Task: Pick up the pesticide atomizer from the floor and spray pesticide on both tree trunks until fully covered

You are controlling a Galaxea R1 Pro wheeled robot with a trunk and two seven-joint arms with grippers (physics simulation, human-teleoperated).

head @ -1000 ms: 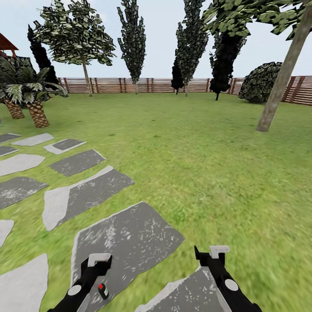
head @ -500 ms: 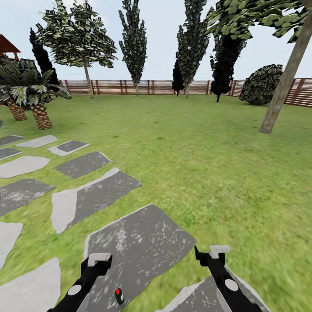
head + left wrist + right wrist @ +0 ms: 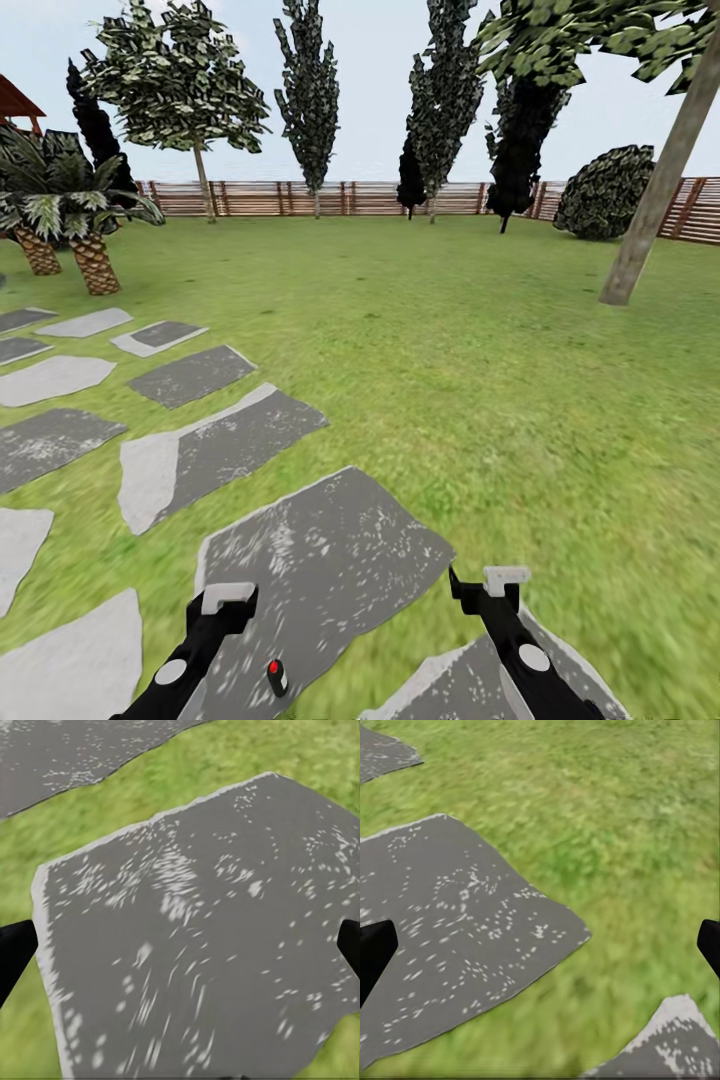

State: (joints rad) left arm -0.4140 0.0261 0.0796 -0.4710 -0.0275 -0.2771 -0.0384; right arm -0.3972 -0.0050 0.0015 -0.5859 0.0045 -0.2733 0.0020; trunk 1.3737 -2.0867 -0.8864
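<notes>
Head view, left to right: short palm with woven brown trunk at the far left edge of the blurry green grass floor, with flat grey stepping stones running from there toward the robot. Behind them, a brown slatted wooden fence closes the lawn, fronted by a leafy tree on a thin pale stem and dark cypress-like trees. Left gripper — black arm, pale grey tip — hangs low over the largest dark grey stepping stone. Small black pesticide atomizer with a red mark lies on that same stone, just beside the left arm on its inner side, near the bottom edge of the view; not held. Right gripper hangs over the grass beside the stone's edge, with a second stone under its arm. Far right: thick mottled grey-brown tree trunk, leaning, with a rounded dark bush behind it by the fence. Left wrist view: the black fingers sit at opposite edges of the frame, spread wide, nothing between them but grey stone. Right wrist view: fingers likewise wide apart — stone corner and grass below.
</notes>
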